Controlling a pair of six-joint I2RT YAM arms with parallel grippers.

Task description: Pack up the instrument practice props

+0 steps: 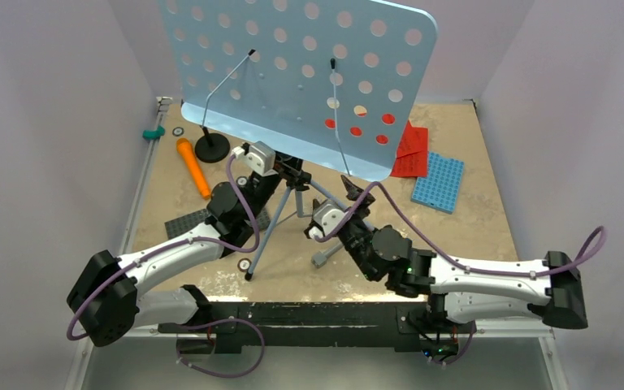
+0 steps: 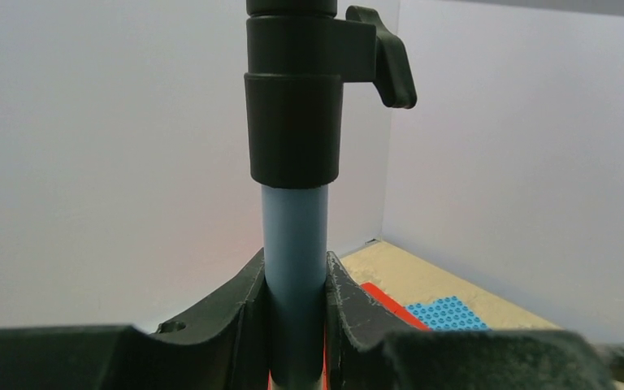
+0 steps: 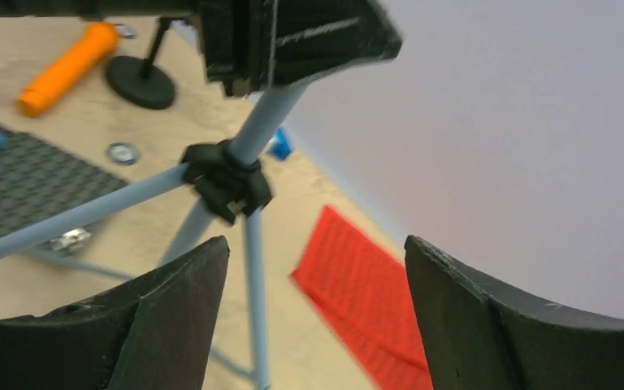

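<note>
The left hand (image 2: 294,284) is clamped on the pole of the pale-blue music stand (image 1: 292,73), which stands on its tripod mid-counter (image 1: 471,227); the right hand (image 3: 317,317), just right of the stand's legs, gapes wide and holds nothing. Red sheet-music pages (image 1: 410,150) lie flat behind the stand to its right; the orange microphone (image 1: 192,166) and black mic stand (image 1: 212,148) sit to its left
</note>
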